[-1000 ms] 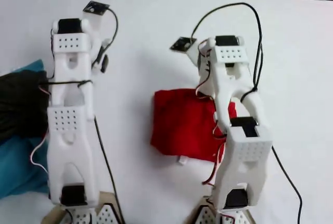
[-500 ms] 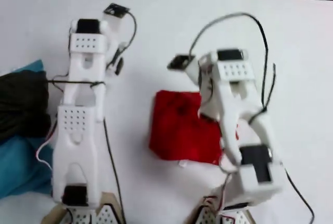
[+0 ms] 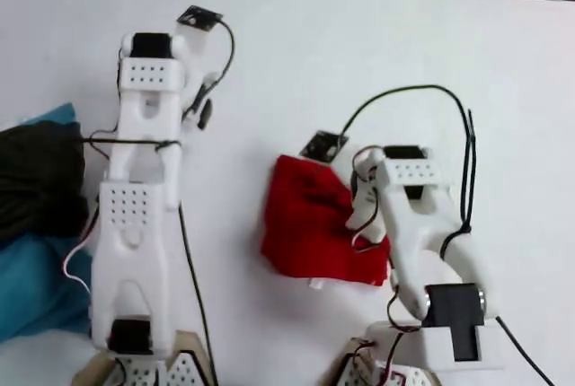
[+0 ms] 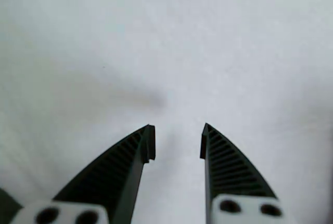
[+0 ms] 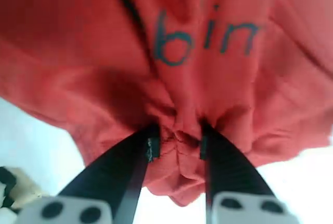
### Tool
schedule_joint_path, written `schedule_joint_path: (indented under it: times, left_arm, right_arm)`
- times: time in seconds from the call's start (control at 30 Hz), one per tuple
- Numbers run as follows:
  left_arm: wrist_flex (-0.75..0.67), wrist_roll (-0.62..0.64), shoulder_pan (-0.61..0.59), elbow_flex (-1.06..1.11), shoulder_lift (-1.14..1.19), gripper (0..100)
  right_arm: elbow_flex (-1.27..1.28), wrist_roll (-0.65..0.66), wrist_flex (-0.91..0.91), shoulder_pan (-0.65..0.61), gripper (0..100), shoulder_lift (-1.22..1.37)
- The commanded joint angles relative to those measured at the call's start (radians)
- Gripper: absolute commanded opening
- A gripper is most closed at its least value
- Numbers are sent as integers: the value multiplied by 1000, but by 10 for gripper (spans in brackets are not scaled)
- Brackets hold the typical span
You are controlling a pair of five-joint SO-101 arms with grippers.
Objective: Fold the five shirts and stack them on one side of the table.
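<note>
Bright, even light washes the white table (image 4: 234,36), leaving a faint soft shadow beyond the left claw (image 4: 177,140)

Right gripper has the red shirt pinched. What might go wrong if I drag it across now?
1. The right gripper pinches just a bunched wad of the red cloth shirt, so the fold may drag open or the cloth may slip free.
2. The left gripper hangs open over bare white table, so nothing pins the shirt's other side.
3. The black cable loops loosely beside the right arm and might snag.

Left gripper (image 4: 177,140) holds its fingers parted; right gripper (image 5: 176,143) pinches red shirt (image 5: 218,78).
</note>
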Motion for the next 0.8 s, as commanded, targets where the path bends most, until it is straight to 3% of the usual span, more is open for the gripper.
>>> schedule_joint_path:
  times: [0.0, 0.13, 0.27, 0.53, 0.77]
  left_arm:
    - [18, -5, 5, -1, -18, 169]
    - [20, -5, 5, -1, -18, 169]
    - [20, -5, 8, -1, -18, 169]
    - [20, -5, 12, -1, -15, 169]
    - [20, -5, 12, -2, -18, 169]
  right_arm:
    - [-114, 55, -12, 48, 98, 12]
    - [-259, 92, -10, 117, 19, 90]
    - [-411, 97, -5, 171, 22, 199]
    - [-717, 92, 173, 136, 28, 375]
    - [-752, 95, 306, 96, 147, 380]
